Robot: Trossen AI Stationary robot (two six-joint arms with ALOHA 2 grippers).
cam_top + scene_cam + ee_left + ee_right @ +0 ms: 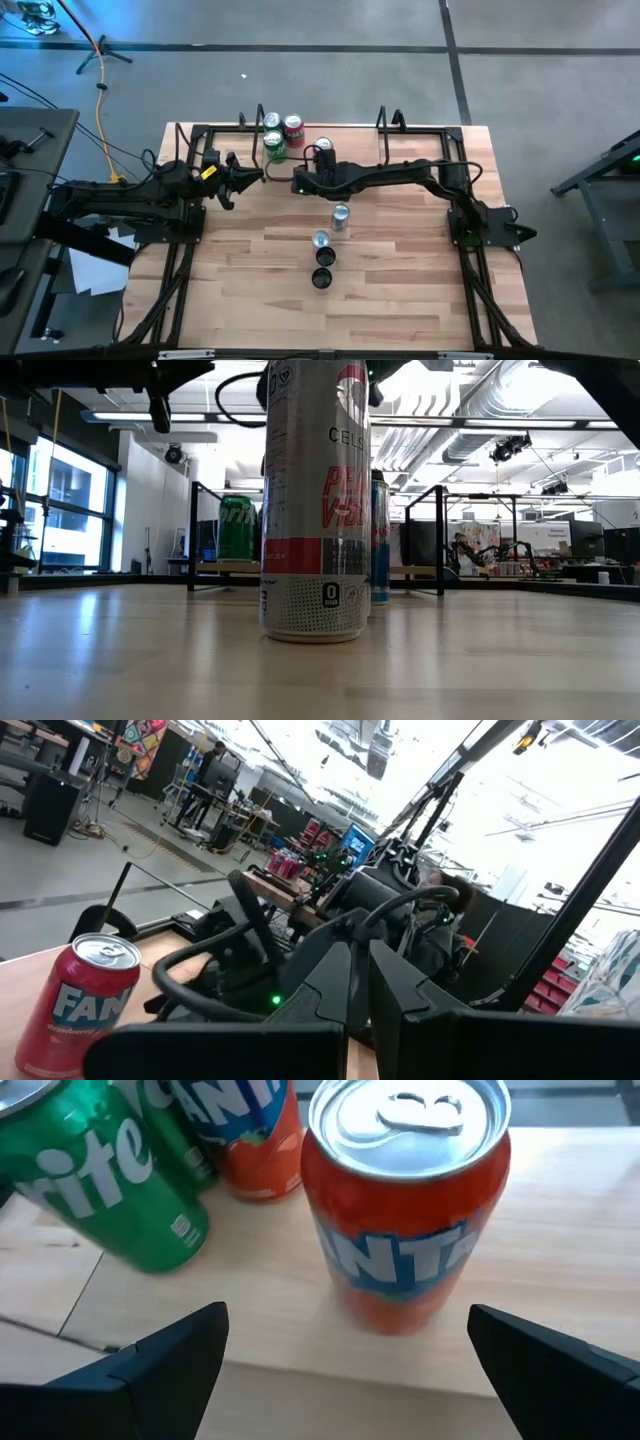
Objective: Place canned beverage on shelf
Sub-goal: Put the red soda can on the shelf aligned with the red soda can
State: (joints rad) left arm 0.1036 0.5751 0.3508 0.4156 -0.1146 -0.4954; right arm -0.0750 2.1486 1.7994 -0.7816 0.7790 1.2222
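Standing spread, the right hand [345,1355] flanked an orange can [405,1210] on the shelf [560,1260]; the left hand [232,180], pressed together, waited near the table's [400,300] left edge

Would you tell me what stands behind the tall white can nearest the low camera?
Behind the white can a blue can peeks out, and a green can stands on the shelf. Anything directly behind it is hidden.
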